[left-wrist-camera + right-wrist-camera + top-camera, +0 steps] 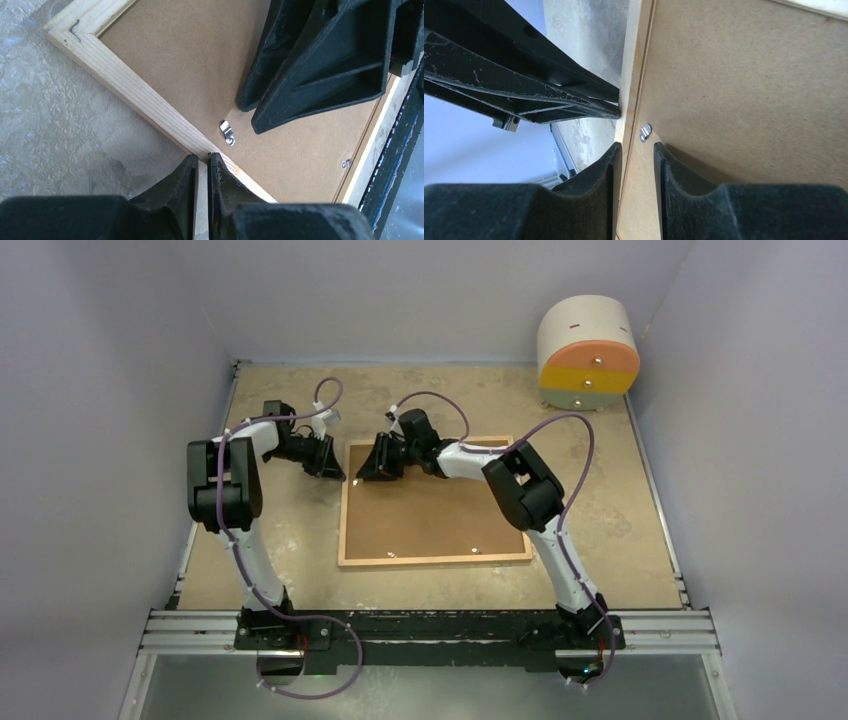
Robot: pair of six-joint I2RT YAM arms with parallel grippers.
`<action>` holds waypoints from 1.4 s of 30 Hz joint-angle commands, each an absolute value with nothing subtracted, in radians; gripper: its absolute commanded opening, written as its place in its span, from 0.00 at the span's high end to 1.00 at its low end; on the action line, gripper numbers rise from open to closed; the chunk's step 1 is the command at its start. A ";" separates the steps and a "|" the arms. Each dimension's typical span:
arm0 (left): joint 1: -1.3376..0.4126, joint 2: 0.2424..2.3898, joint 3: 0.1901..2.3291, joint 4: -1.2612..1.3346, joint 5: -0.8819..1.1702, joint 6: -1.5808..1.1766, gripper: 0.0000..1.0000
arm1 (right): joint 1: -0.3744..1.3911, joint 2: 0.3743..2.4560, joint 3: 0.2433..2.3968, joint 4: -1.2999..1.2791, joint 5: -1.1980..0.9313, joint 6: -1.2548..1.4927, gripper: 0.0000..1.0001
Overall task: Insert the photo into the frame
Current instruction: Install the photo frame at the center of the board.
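Soft even overhead light, faint shadows; wrist views blurred in foreground (frame (125, 81) grain sharp).

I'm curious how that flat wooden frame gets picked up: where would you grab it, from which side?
Probably by one thin rail of the frame, coming from outside its edge. It lies flat, the brown backing panel filling its middle, so only the rim is narrow enough to pinch.
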State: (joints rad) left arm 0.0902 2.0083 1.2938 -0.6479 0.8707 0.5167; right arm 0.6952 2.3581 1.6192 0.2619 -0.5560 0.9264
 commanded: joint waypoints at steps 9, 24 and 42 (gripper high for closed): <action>0.075 2.014 1.266 -0.634 0.792 0.582 1.00 | 0.730 2.386 1.675 0.212 -0.544 0.922 0.69; 0.074 2.011 1.262 -0.635 0.796 0.586 1.00 | 0.736 2.423 1.712 0.238 -0.541 0.955 0.73; 0.074 2.011 1.260 -0.635 0.801 0.591 1.00 | 0.738 2.463 1.742 0.248 -0.625 0.954 0.80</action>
State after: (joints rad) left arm 0.0902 2.0029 1.2911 -0.6487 0.8711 0.5201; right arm 0.7204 2.4359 1.7180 0.2516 -0.5869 0.9611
